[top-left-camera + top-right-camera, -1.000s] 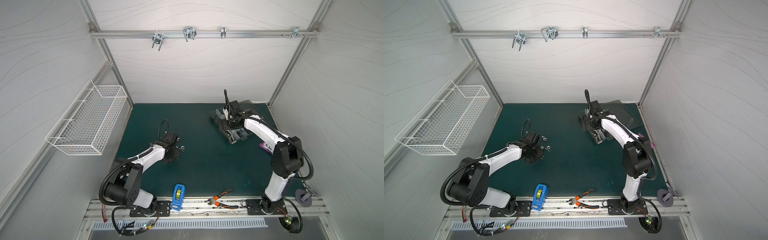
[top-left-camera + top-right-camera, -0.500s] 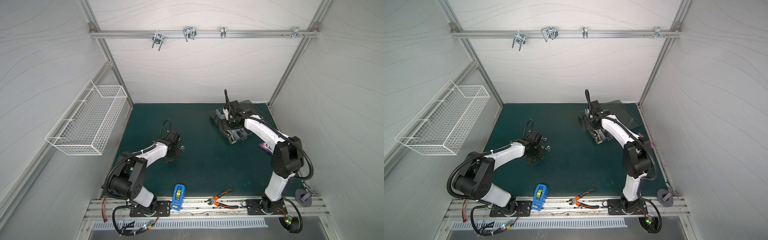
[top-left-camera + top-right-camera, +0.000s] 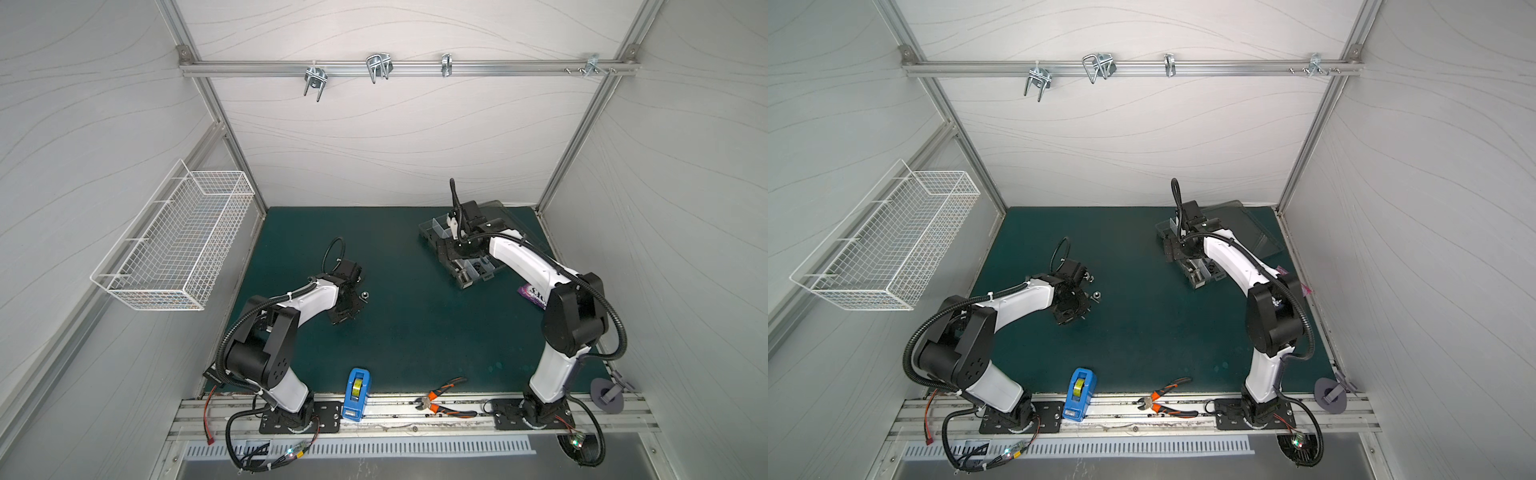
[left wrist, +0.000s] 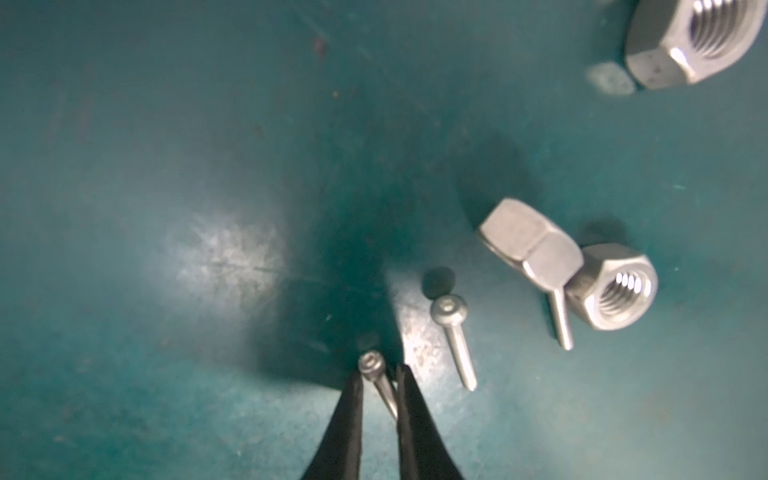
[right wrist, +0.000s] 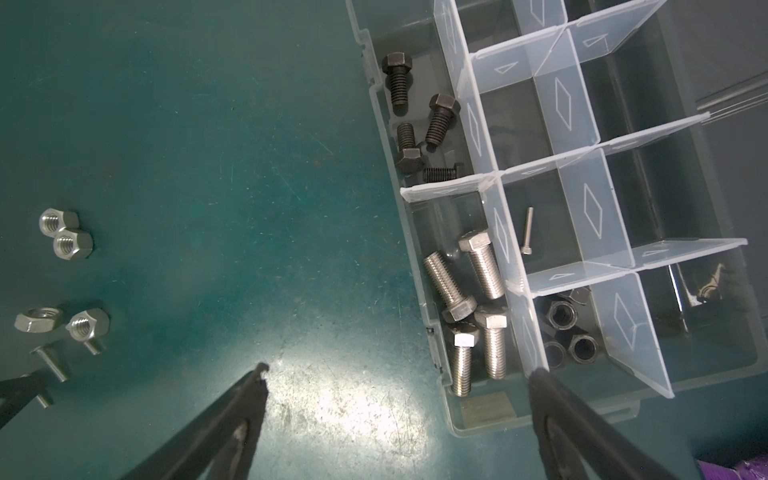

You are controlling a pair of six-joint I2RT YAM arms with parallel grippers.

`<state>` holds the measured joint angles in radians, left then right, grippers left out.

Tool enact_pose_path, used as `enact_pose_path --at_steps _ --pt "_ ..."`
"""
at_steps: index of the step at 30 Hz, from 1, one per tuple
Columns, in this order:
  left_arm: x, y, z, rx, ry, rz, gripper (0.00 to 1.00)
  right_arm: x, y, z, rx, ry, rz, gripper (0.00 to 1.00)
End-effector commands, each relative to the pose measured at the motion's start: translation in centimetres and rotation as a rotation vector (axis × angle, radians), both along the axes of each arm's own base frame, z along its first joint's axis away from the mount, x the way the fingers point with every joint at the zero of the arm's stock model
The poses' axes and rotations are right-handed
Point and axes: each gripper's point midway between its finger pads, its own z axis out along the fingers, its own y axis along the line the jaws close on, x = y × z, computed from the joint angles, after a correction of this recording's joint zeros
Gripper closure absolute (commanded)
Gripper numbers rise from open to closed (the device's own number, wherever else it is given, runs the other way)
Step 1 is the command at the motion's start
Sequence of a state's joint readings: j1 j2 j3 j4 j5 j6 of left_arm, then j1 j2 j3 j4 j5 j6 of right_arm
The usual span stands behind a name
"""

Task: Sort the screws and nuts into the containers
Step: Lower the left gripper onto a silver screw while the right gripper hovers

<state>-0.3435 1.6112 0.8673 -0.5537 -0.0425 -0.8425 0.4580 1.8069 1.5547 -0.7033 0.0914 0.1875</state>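
Observation:
My left gripper (image 4: 380,376) is shut on a thin silver screw (image 4: 374,368) lying on the green mat; in both top views it is low at left centre (image 3: 347,309). Another thin screw (image 4: 455,340) and silver nuts (image 4: 611,286) lie just beside it. My right gripper (image 5: 399,374) hangs open over the near edge of the organizer box (image 5: 436,332), one finger over the mat, the other over the box. The containers hold black bolts (image 5: 415,124), silver hex bolts (image 5: 469,299), one thin screw (image 5: 528,230) and black nuts (image 5: 569,328). Loose nuts (image 5: 66,232) show left of the box.
The organizer box (image 3: 430,226) sits at the back right with its lid (image 3: 1258,232) open. Orange-handled pliers (image 3: 442,401) and a blue tape dispenser (image 3: 355,395) lie on the front rail. A white wire basket (image 3: 178,245) hangs on the left wall. A purple packet (image 3: 534,293) lies under the right arm.
My left gripper has shifted slightly toward the loose parts and closed its fingers onto the thin screw. The right arm and its open gripper have stayed still.

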Motion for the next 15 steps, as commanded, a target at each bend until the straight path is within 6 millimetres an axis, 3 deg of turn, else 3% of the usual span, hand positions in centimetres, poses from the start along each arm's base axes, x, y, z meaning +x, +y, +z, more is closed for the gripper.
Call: enact_pose_path --at_steps 1,6,15 --pt "-0.45 0.3 -0.56 0.035 0.044 -0.009 0.9 0.05 -0.46 1.13 0.021 -0.02 -0.017 0.01" --pt "-0.51 0.14 -0.48 0.026 0.044 -0.012 1.0 0.17 -0.65 1.09 0.027 -0.018 -0.022 0.01" --pt "-0.22 -0.08 0.2 0.013 0.022 -0.02 1.0 0.07 -0.74 1.17 0.03 -0.016 -0.027 0.01"
